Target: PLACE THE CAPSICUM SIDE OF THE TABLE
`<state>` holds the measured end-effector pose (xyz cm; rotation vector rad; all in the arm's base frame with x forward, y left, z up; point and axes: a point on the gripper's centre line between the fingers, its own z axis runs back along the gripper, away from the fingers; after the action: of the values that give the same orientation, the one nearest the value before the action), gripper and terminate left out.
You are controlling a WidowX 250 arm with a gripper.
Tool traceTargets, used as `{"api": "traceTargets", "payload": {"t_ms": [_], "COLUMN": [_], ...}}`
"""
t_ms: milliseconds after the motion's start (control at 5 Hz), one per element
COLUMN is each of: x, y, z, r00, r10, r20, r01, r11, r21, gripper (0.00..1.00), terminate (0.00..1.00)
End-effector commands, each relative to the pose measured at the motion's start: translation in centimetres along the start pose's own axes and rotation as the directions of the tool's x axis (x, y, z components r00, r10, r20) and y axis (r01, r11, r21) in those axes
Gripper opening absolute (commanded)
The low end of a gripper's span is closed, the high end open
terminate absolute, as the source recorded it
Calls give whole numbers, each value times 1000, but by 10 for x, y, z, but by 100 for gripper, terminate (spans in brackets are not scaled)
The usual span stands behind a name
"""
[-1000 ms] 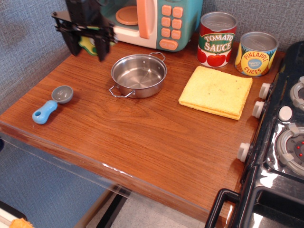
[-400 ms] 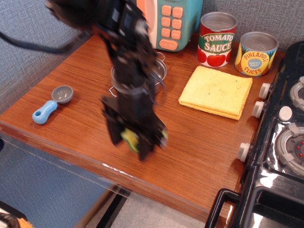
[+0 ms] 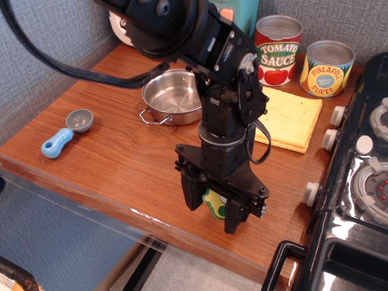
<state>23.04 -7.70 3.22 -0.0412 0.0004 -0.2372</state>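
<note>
My black gripper [image 3: 213, 209] points down over the front edge of the reddish-brown table [image 3: 121, 163], near the front right. It is shut on the capsicum [image 3: 214, 203], a small green and yellow-green piece that shows between the two fingers. The capsicum is at or just above the wood; I cannot tell whether it touches. The arm reaches in from the top left and hides part of the table behind it.
A steel pot [image 3: 173, 96] stands behind the arm. A blue-handled grey scoop [image 3: 65, 133] lies at the left edge. A yellow sponge cloth [image 3: 294, 118], a tomato sauce can [image 3: 277, 48] and a pineapple can [image 3: 327, 66] are at the back right. A black toy stove [image 3: 357, 200] borders the right.
The gripper carried the capsicum from the back left corner, past the pot, to the front right of the table, and it has lowered near the front edge.
</note>
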Motion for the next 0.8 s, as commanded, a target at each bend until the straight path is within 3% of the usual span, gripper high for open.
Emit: {"api": "traceTargets", "payload": {"t_ms": [0,400,600], "x": [-5,-24,-21], "y": [21,42,55], "z": [13,90,84], "r00": [999,984,990], "r10": [43,20,54], "r20": [17,177,132], "r01": [-43,-37,-68], "r11": [999,995,993], "r21": [3,97,100], "gripper": [100,100,100], "terminate": [0,0,0]}}
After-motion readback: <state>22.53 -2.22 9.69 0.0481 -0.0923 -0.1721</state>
